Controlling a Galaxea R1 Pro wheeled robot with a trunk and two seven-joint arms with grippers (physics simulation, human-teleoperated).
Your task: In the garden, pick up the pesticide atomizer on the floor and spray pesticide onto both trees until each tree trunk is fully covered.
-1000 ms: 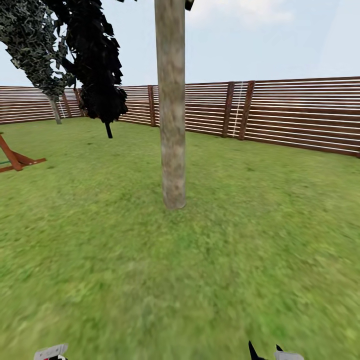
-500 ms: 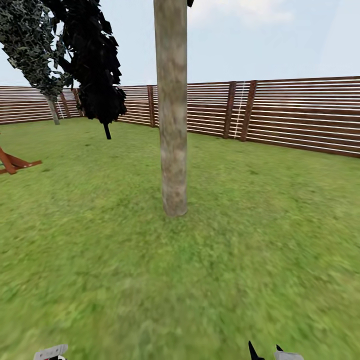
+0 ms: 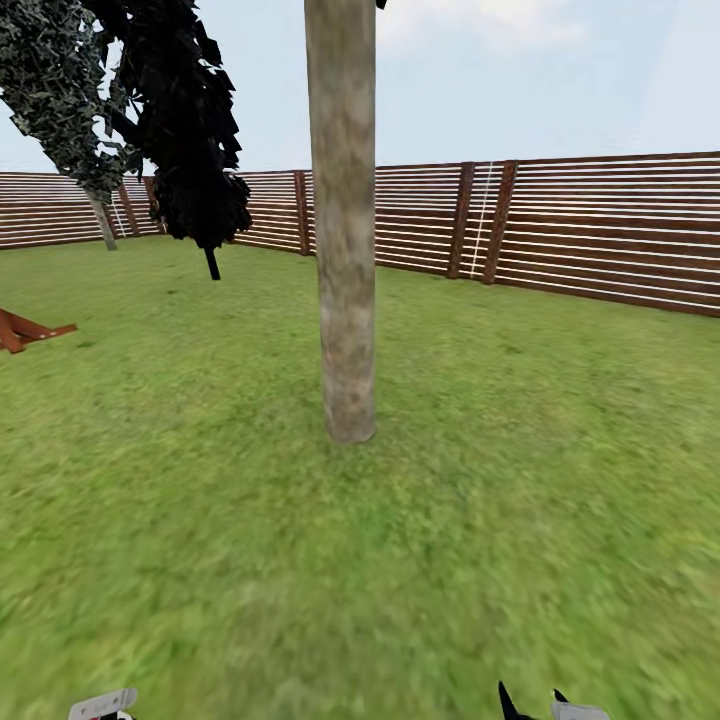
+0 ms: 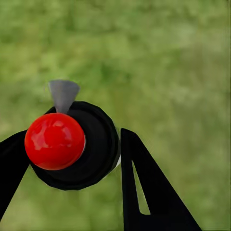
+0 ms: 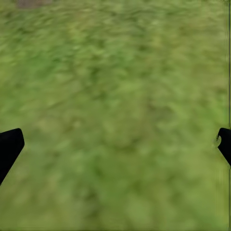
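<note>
The left gripper [image 4: 72, 163] holds the pesticide atomizer [image 4: 77, 144]: in the left wrist view its black fingers [image 4: 144, 192] are clamped on either side of a round dark body capped by a red dome, with a pale grey nozzle cone [image 4: 63, 94] projecting from the body's far edge. The atomizer is seen end-on from above, so its long axis runs roughly along the line of sight toward the floor [image 4: 173, 62]; the nozzle points away from the fingers, out over the grass. The right gripper [image 5: 115, 144] is empty, its fingers spread wide apart over bare grass. In the head view, both grippers show only as slivers at the lower edge of the picture, the left gripper at lower left and the right gripper at lower right. The nearer tree trunk [image 3: 343, 220] stands upright straight ahead in the middle of the lawn, its long axis vertical, well apart from both grippers. A second pale trunk [image 3: 103, 222] stands far off near the wooden fence [image 3: 600, 230], beside a black-leaved tree [image 3: 190, 130]. No whitish pesticide is visible on the bark. Judgement: the pickup is done; spraying calls for closing on the trunk, raising the left arm and turning the nozzle toward the bark.
</note>
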